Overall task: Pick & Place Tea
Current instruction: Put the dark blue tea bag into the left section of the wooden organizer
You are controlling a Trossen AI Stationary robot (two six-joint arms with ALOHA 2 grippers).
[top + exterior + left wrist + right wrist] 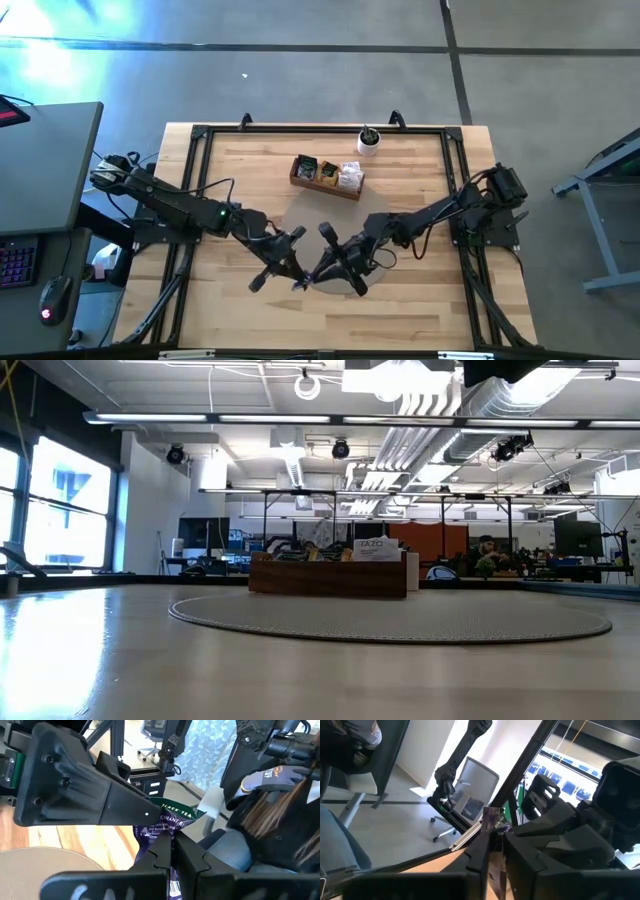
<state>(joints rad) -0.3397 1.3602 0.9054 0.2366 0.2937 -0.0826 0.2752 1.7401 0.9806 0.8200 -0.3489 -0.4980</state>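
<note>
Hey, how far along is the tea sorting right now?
Done: some sachets sit in the wooden box. In hand: the left gripper is shut on a purple tea sachet and the right gripper is at its other end, mid-table. Left: placing it in the box.

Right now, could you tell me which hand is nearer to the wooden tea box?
Right, but only slightly. The right hand and left hand meet on a sachet well on the near side of the box.

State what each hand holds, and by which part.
Left hand pinches a purple tea bag by its upper part. Right hand closes on the same bag's opposite side.
</note>
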